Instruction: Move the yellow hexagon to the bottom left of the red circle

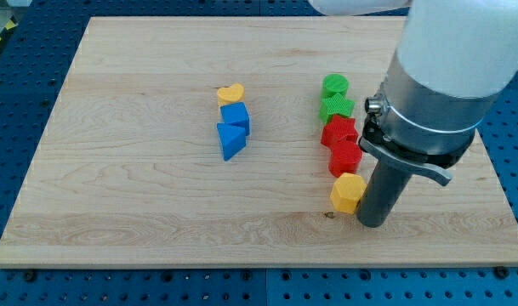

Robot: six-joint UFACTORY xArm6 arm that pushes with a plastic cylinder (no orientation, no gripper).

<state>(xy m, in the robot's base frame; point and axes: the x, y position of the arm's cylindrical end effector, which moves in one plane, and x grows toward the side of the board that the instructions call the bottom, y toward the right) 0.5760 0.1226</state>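
Observation:
The yellow hexagon (347,192) lies on the wooden board near the view's bottom right. Just above it sit two red blocks: a red block (345,157) touching the hexagon's top, and another red block (338,132) above that; which one is the circle I cannot tell. My tip (372,223) stands on the board right beside the hexagon, on its right, touching or almost touching it. The thick dark rod and the arm's white body rise above it and hide the board behind.
A green star-like block (336,108) and a green round block (334,85) continue the column upward. At the view's middle left stand a yellow heart (230,93), a blue cube (236,117) and a blue triangle (230,140). The board's bottom edge lies close below my tip.

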